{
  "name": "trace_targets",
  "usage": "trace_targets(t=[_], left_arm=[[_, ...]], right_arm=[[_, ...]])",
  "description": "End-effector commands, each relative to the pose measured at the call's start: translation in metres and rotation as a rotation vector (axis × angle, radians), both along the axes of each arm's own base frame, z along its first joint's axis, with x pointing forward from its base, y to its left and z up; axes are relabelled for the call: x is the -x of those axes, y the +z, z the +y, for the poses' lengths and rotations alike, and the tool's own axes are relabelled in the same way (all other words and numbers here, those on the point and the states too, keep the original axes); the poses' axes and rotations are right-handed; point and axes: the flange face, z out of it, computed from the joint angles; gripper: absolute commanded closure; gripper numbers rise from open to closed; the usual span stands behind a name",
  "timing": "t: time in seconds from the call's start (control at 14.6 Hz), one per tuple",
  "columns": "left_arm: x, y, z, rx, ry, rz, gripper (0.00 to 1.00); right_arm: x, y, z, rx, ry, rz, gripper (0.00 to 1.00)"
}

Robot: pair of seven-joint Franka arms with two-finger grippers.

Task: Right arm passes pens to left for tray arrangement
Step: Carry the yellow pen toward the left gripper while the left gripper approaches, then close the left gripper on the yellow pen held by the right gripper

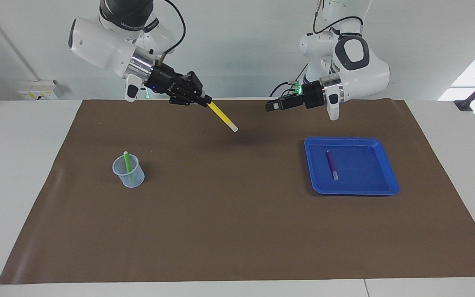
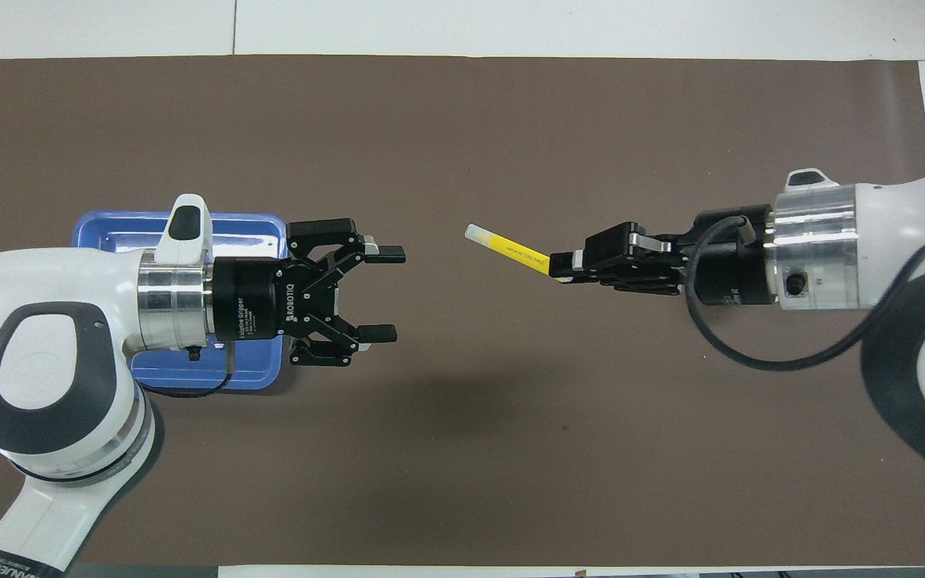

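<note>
Pens: one of three placed, by look of things. Landmark: tray [image 1: 390,165], sitting toward left arm's end of brown mat [image 1: 237,231].
- Left gripper [image 2: 382,293] hanging just beside tray, fingers spread wide, holding nothing, facing mid-mat.
- Right gripper [image 1: 204,99] hanging over mid-mat, well apart from tray, pinching yellow pen [image 1: 223,116]; pale tip pointing toward left gripper, gap between them. Handover not yet made.
- Clear cup [image 1: 128,170] standing well apart from tray, toward right arm's end; green pen [image 1: 128,162] leaning inside, waiting.
- Purple pen [image 1: 332,164] lying in tray.
</note>
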Motion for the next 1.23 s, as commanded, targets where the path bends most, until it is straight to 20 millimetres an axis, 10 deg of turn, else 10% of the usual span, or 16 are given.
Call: trace_targets(t=[0.0,0.75,1.16], left_arm=[[0.028,0.001,-0.024,0.010,0.080,0.037,0.00],[0.024,-0.023,-0.030,0.027,0.207,0.105,0.14],[0.021,-0.004,-0.020,0.058,0.199,0.090,0.19]], right_arm=[[-0.005,-0.007,0.014,-0.021,-0.002,0.001,1.00],[0.024,0.013,0.031,-0.022,0.133,0.008,1.00],[0.024,0.013,0.032,-0.018,0.131,0.006,1.00]])
